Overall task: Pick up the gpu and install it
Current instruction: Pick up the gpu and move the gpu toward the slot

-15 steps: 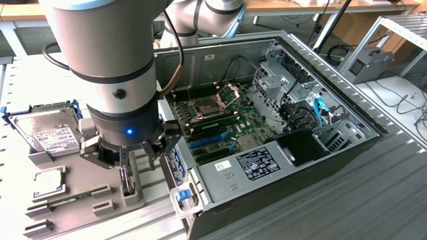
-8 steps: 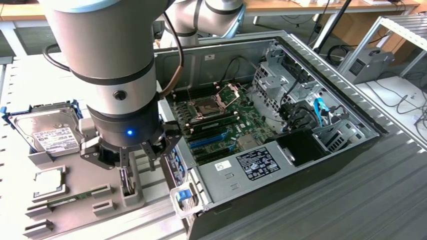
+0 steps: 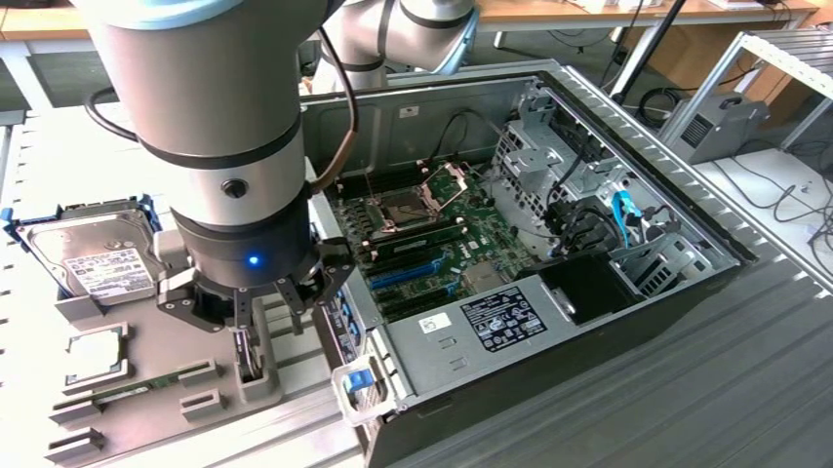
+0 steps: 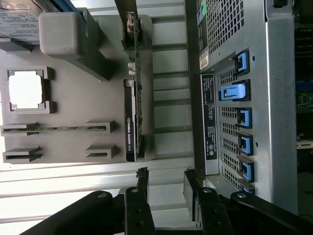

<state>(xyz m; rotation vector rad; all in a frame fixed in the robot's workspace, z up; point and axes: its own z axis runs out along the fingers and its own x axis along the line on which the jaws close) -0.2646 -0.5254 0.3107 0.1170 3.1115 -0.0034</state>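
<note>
The gpu (image 4: 129,122) stood on its long edge in a slotted grey holder (image 4: 148,142) just outside the case (image 4: 279,98), parallel to the case's rear panel and near it. From the wrist it showed edge-on as a thin card. A black cooler with small white lettering faced away from the case, and a green board faced toward it. A pale metal piece sat at one end. In the exterior view the gpu (image 3: 246,353) was a dark sliver rising from the holder (image 3: 260,385), close to the case's (image 3: 651,322) rear corner.

The gripper (image 3: 260,327) hung right above the card, outside the case. Its jaws were released and spread, with nothing between them. In the wrist view the gripper (image 4: 166,181) had one black finger (image 4: 143,178) roughly in line with the card's end. Whether it touched the card could not be told.

Farther from the case than the gpu, the tray (image 3: 156,327) held a hard drive (image 3: 92,258), a CPU (image 3: 98,351) and a memory stick (image 3: 137,387). The case lay open, with its motherboard (image 3: 430,244) exposed. Blue clips (image 4: 234,91) lined the rear panel.
</note>
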